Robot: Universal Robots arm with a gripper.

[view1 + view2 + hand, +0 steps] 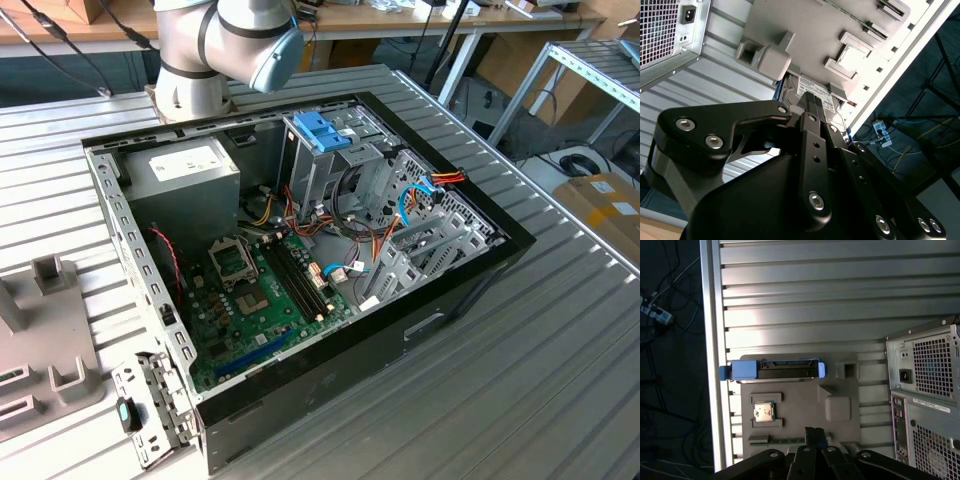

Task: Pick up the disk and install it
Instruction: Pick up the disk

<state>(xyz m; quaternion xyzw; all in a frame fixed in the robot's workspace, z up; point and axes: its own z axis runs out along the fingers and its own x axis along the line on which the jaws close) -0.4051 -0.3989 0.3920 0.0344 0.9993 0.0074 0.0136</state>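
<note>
Ahead of the closed, empty gripper (815, 432), disk (774, 370) resting in grey tray (795, 405), untouched.

My arm (200, 45) enters the exterior view at 12 o'clock. It shows as a silver-grey joint housing standing upright, with a pale blue joint cap (277, 58) facing about 4 o'clock. My gripper (813, 100) (814, 432) appears in both wrist views as black linkage plates (715, 132) fastened with bright screws. The plates converge on two slim fingers (808, 107). The fingers lie pressed side by side, with no gap and nothing between them.
</note>
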